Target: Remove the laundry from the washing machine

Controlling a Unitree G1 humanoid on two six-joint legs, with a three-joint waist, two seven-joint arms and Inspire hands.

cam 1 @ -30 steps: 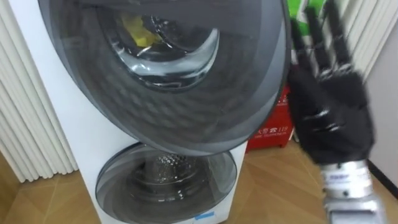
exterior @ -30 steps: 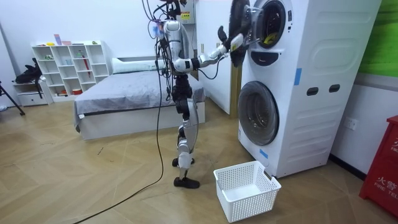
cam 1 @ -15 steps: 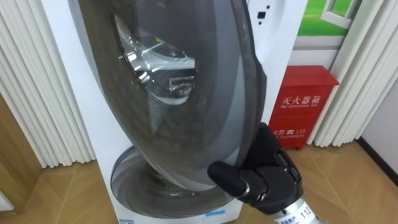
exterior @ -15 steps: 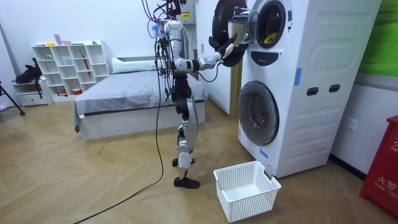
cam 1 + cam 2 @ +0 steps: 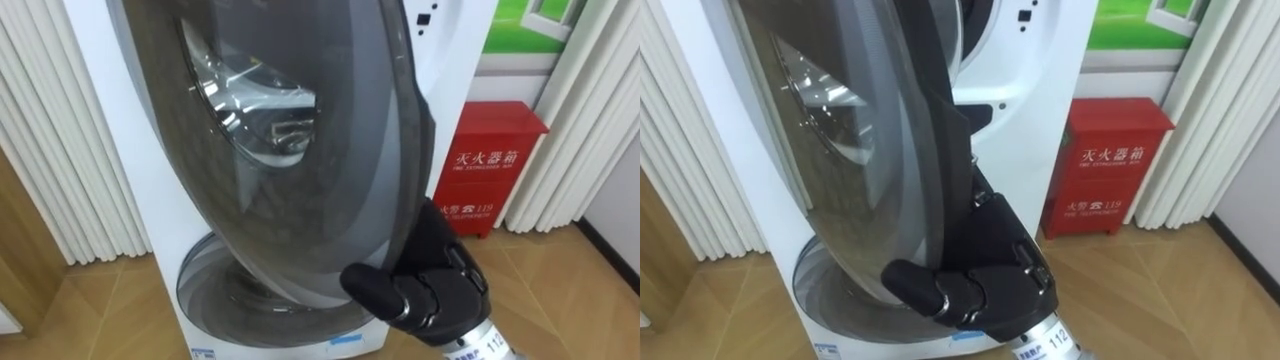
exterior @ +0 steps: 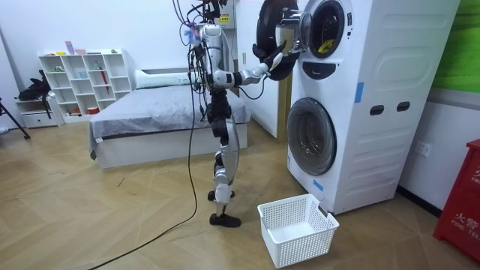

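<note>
Touches the rim of the upper door (image 5: 300, 200) with the right hand (image 5: 440, 290), fingers apparently hooked behind; could slip mid-swing, letting the door fall back across the drum (image 6: 328, 30)

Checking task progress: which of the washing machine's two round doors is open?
The upper door, standing out from the machine with the right hand hooked against its edge; the lower door sits shut against its front.
</note>
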